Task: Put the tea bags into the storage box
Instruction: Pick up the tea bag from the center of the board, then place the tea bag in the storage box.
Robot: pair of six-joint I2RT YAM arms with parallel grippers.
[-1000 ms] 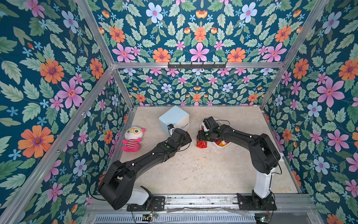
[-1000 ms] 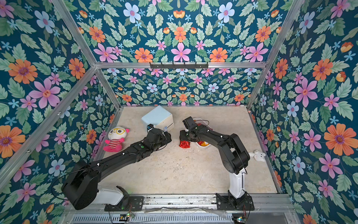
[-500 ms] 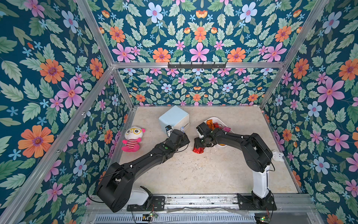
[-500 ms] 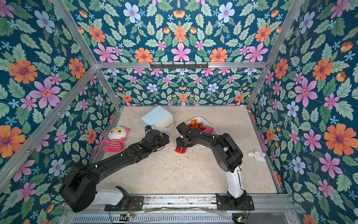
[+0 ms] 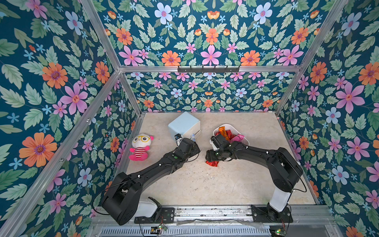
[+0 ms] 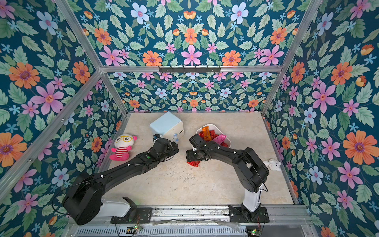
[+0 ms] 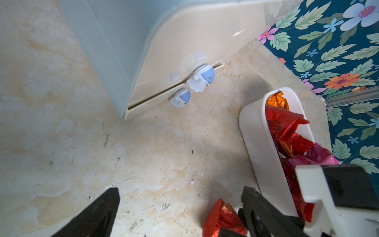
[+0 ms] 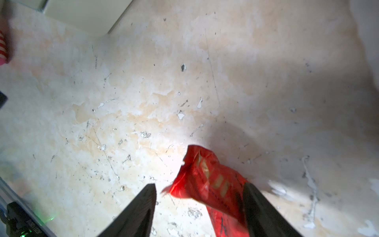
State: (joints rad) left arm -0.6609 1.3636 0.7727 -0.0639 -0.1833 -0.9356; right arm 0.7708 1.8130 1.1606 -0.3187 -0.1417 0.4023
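The right gripper [image 8: 200, 205] stands wide around a red tea bag [image 8: 213, 182] at lower centre; the left gripper [image 7: 180, 207] gapes wide, empty.

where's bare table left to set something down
Widest bare patch: the near half of the table, between the two arms' bases. Crowded at the far side: drawer cabinet, storage box, red tea bag under the right gripper.
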